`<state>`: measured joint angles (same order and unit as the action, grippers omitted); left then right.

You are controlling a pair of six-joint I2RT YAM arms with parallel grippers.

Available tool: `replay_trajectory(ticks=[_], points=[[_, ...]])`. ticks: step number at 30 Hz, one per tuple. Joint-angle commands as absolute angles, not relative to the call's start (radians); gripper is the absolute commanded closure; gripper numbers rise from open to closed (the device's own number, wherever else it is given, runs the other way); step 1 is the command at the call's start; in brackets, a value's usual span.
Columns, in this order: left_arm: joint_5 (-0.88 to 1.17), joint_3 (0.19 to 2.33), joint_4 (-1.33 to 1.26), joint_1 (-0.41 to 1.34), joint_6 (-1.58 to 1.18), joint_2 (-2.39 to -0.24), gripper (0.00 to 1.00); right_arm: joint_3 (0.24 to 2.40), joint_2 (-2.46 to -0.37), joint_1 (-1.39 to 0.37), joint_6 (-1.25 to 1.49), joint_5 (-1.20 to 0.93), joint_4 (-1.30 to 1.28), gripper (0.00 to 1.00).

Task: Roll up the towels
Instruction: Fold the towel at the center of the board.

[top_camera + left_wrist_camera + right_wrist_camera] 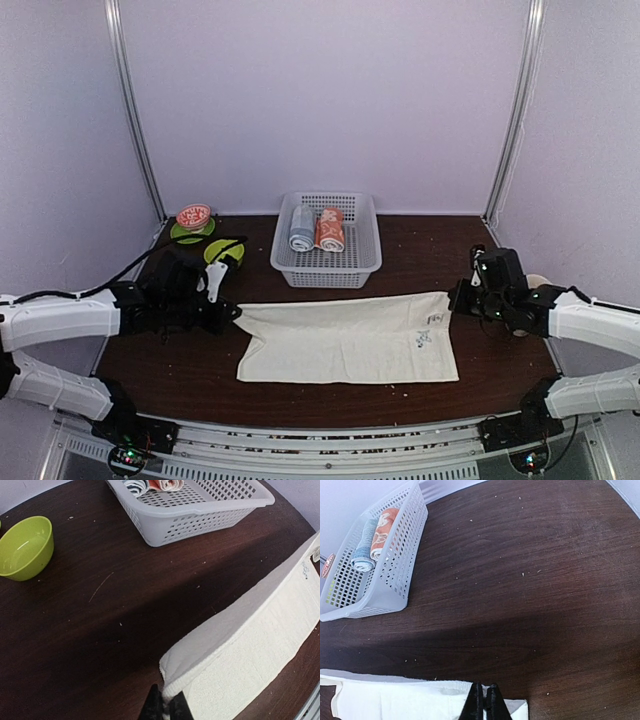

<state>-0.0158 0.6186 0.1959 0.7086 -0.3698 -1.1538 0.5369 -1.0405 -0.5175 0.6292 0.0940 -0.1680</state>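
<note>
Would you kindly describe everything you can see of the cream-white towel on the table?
The cream-white towel is plain terry-looking cloth, with a small tag and dark marking near its right end. It lies unrolled across the dark table, in front of the basket. The left pincer and right pincer are each shut on a far corner, that edge slightly raised.

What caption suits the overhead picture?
The left pincer and right pincer grip the far corners of a cream towel before a basket holding a blue roll and an orange roll.
</note>
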Motion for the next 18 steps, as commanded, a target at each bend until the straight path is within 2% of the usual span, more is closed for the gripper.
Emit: replay_trajectory(ticks=[1,9,18], points=[[-0.027,0.626,0.171,0.707,-0.356,-1.087,1.0,0.524,-0.971,-0.52,0.635,0.121,-0.17,1.0],[0.152,0.605,0.067,0.717,-0.303,-1.01,0.98,0.517,-0.88,-0.519,0.573,0.11,-0.155,1.0],[0.053,0.666,0.097,0.744,-0.254,-1.175,1.0,0.509,-0.966,-0.519,0.597,0.095,-0.111,1.0]])
